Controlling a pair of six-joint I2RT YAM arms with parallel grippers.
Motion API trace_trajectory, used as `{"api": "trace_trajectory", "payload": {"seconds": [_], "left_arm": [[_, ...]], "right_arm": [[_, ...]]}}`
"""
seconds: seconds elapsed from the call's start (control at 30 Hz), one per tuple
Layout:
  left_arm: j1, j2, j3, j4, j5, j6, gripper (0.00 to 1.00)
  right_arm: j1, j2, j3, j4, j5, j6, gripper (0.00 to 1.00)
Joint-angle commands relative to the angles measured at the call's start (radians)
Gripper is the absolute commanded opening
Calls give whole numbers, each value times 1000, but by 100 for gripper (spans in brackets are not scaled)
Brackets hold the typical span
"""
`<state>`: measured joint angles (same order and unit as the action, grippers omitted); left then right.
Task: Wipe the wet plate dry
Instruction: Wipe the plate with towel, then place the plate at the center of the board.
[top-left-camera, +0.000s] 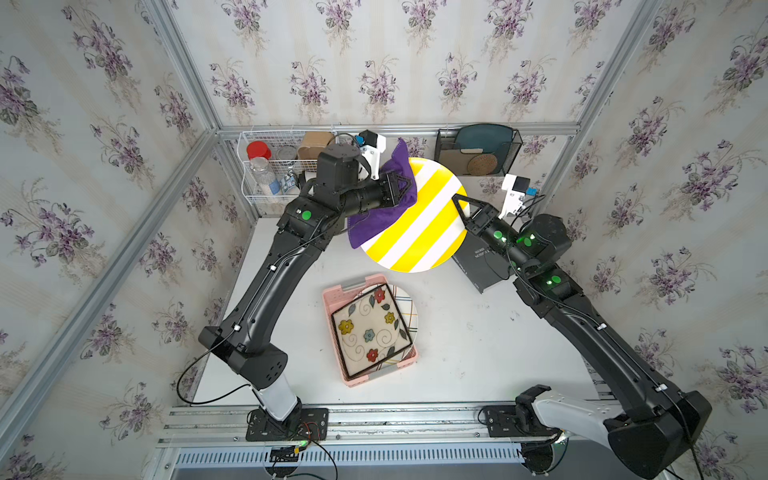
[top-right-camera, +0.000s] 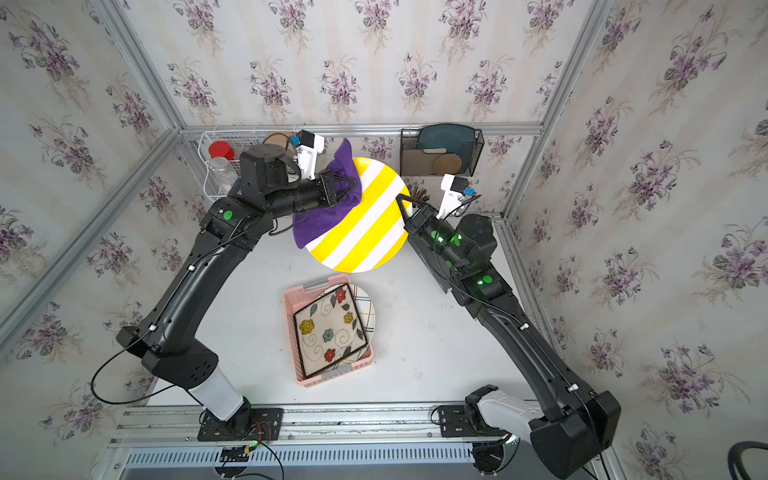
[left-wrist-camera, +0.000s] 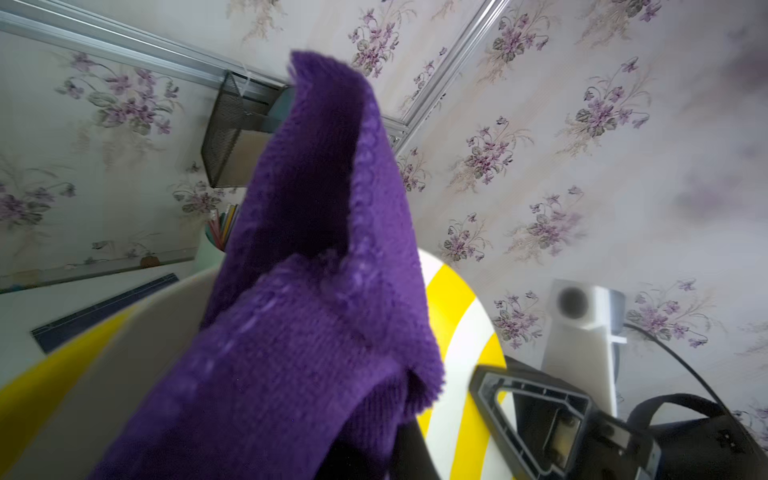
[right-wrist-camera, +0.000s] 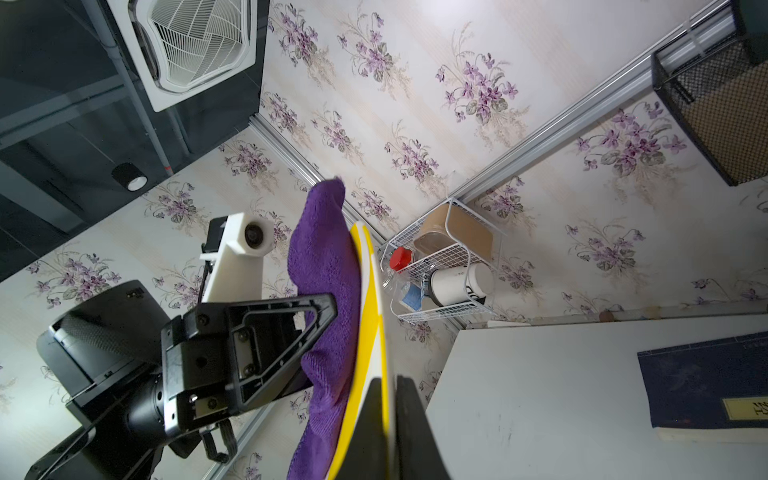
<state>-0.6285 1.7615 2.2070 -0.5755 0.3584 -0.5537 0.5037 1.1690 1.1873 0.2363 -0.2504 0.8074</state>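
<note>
Wiping under way, I judge. Right gripper (top-left-camera: 460, 204) clamps plate (top-left-camera: 419, 226) rim at 3 o'clock. Left gripper (top-left-camera: 405, 189) clenches cloth (top-left-camera: 372, 222) at 10 o'clock. Most of the face not yet covered.

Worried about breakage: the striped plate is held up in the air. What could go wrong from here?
1. The right gripper pinches the striped plate only at its rim; pressure from the purple cloth in the left gripper might lever it loose, dropping it near the pink basket.
2. The cloth is bunched at one edge, so most of the face may stay unwiped.
</note>
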Motion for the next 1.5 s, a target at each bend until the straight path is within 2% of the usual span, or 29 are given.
{"api": "trace_trajectory", "payload": {"seconds": [0.0,0.1,0.17,0.3,0.37,0.53,0.67,0.77,0.87,1.2,1.47], "left_arm": [[-63,55,17,-49,7,-2,0],[-66,58,47,-106,-54,39,0],[-19,18,20,-123,-82,42,0],[122,-125,-149,-94,-85,11,0],[161,-194,-235,-89,-88,19,0],[195,-333,-429,-39,-36,21,0],[196,-398,-505,-9,25,13,0],[194,-421,-537,6,73,7,0],[194,-436,-559,17,101,-2,0],[193,-463,-591,21,105,-19,0],[193,-468,-592,22,96,-26,0]], "right_arm": [[26,6,31,133,-95,-26,0],[23,-1,53,106,-74,-60,0],[-24,-23,45,115,-66,-39,0],[-245,-84,-81,255,-115,159,0],[-328,-108,-138,284,-127,228,0],[-404,-154,-278,138,-39,190,0],[-409,-144,-392,144,2,212,0],[-408,-108,-466,140,67,151,0],[-407,-46,-499,166,73,86,0],[-362,203,-551,307,29,8,0],[-267,316,-613,350,163,9,0]]}}
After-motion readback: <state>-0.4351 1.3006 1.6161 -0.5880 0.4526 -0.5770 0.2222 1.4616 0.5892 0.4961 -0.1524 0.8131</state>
